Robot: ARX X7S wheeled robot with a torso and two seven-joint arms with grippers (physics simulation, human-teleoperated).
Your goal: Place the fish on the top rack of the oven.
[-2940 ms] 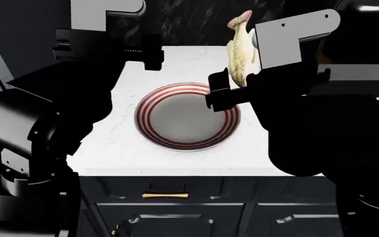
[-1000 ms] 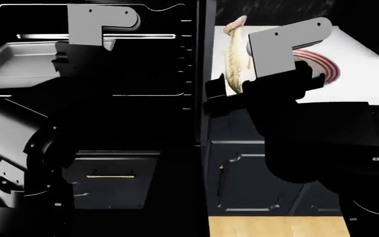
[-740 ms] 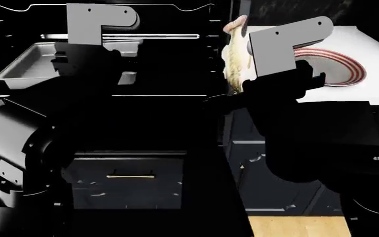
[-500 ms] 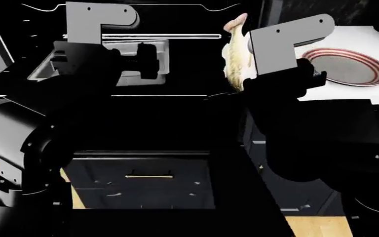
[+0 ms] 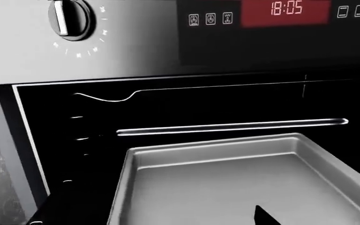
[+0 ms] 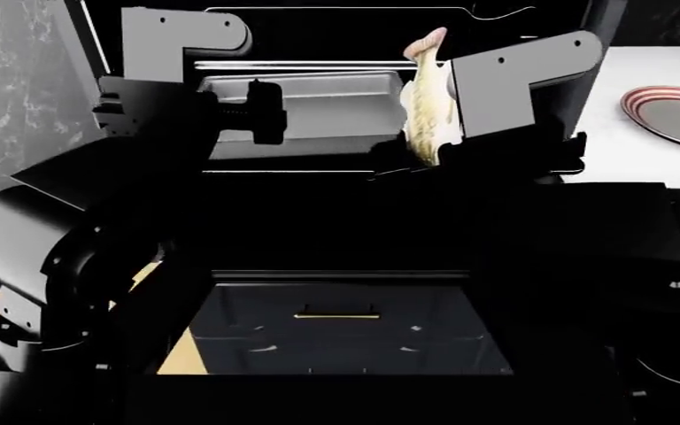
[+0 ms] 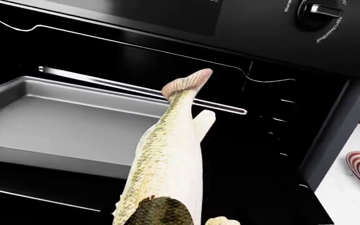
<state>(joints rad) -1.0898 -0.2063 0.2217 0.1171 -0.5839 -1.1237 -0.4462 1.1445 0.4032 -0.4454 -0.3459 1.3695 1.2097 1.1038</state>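
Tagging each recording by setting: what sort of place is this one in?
A simulated home kitchen, most likely. A built-in oven with a knob and a red clock display stands open with a metal baking tray inside, beside a white countertop holding a red-striped plate.

Head view: the lower body of the fish [image 6: 427,106] is hidden behind the right gripper [image 6: 435,164], whose black fingers merge with the dark oven [image 6: 316,35] front; jaw position cannot be read. The top rack [image 6: 305,65] is partly covered by both arm brackets. The red-striped plate [image 6: 676,113] is cut off at the right edge.

Right wrist view: the fish head runs off the picture's edge, and the grip point is not visible.

Left wrist view: the left gripper is not identifiable; the grey tray [image 5: 243,187] is cropped by the frame.
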